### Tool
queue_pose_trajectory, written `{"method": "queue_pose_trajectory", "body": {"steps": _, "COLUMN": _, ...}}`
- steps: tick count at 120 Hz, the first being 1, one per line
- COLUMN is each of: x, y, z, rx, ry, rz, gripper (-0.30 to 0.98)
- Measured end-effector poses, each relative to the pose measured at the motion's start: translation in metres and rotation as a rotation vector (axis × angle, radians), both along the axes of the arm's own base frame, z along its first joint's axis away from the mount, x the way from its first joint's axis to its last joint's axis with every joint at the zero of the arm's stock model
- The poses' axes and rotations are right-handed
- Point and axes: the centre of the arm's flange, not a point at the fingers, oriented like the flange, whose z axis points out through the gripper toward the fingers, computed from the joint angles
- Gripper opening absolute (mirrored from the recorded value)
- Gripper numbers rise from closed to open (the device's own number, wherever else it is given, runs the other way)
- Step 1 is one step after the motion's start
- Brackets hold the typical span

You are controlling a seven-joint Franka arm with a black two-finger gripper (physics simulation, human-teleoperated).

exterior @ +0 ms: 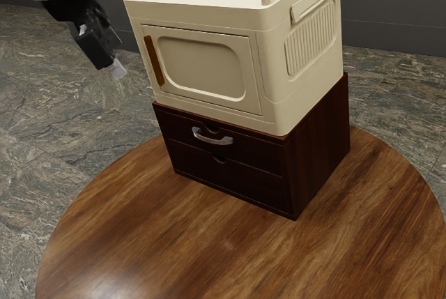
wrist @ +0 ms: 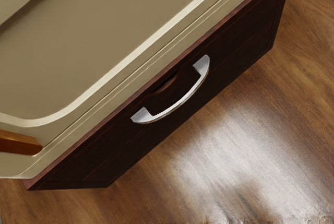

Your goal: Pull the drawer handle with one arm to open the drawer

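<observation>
My gripper [exterior: 117,70] hangs in the air at the exterior view's upper left, apart from the cabinet and higher than the drawer handle. A curved silver handle [exterior: 212,139] is fixed to the upper drawer [exterior: 254,151] of the dark red-brown cabinet. That drawer's front sits flush with the cabinet, so it is closed. In the wrist view the silver handle [wrist: 182,102] crosses the dark drawer front [wrist: 117,138] at a slant, with nothing touching it.
A cream box [exterior: 202,65] with rails and a brown-handled door stands on top of the cabinet. Below the handled drawer is a second front [exterior: 237,179] with a small notch. The cabinet rests on a round wooden table [exterior: 160,243].
</observation>
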Motion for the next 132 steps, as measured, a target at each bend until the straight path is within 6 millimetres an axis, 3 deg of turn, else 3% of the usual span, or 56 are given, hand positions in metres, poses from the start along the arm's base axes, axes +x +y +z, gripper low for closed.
{"method": "queue_pose_trajectory", "body": {"steps": 18, "x": 0.026, "y": 0.012, "z": -0.052, "rx": 0.025, "ry": 0.09, "rz": -0.123, "gripper": 0.68}}
{"method": "queue_pose_trajectory", "body": {"steps": 29, "x": 0.033, "y": 0.014, "z": -0.068, "rx": 0.046, "ry": 0.111, "rz": -0.19, "gripper": 0.68}}
{"method": "queue_pose_trajectory", "body": {"steps": 43, "x": 0.022, "y": 0.006, "z": -0.114, "rx": 0.047, "ry": 0.116, "rz": -0.286, "gripper": 0.68}}
{"method": "queue_pose_trajectory", "body": {"steps": 56, "x": 0.017, "y": -0.003, "z": -0.138, "rx": 0.069, "ry": 0.052, "rz": -0.359, "gripper": 0.63}}
{"method": "queue_pose_trajectory", "body": {"steps": 77, "x": 0.022, "y": -0.01, "z": -0.155, "rx": 0.132, "ry": -0.084, "rz": -0.437, "gripper": 0.53}}
{"method": "queue_pose_trajectory", "body": {"steps": 99, "x": 0.023, "y": -0.027, "z": -0.138, "rx": 0.209, "ry": -0.221, "rz": -0.527, "gripper": 0.47}}
{"method": "queue_pose_trajectory", "body": {"steps": 132, "x": 0.017, "y": -0.006, "z": -0.145, "rx": 0.264, "ry": -0.258, "rz": -0.57, "gripper": 0.41}}
